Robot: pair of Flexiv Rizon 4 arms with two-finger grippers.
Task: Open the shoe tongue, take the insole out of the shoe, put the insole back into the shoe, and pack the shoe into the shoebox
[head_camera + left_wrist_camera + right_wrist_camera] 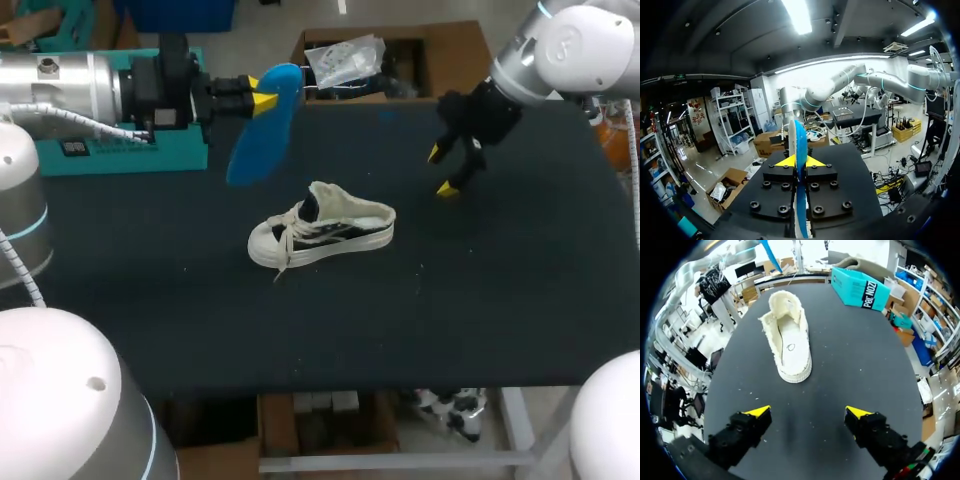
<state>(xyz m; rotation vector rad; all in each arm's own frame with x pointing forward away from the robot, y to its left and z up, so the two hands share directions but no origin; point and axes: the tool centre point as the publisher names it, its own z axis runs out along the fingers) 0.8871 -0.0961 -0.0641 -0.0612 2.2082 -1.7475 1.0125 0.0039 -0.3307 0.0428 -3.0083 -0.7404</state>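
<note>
Left gripper clamps the insole (shoe lies well apart).

The left arm hides much of the shoebox. Some of the insole's upper part vanishes between the left gripper's fingers.

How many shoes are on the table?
1. The shoe sits on its sole near the middle of the table. Its blue insole is out, held up by the left tool. Anything inside the shoebox is hidden.
</note>
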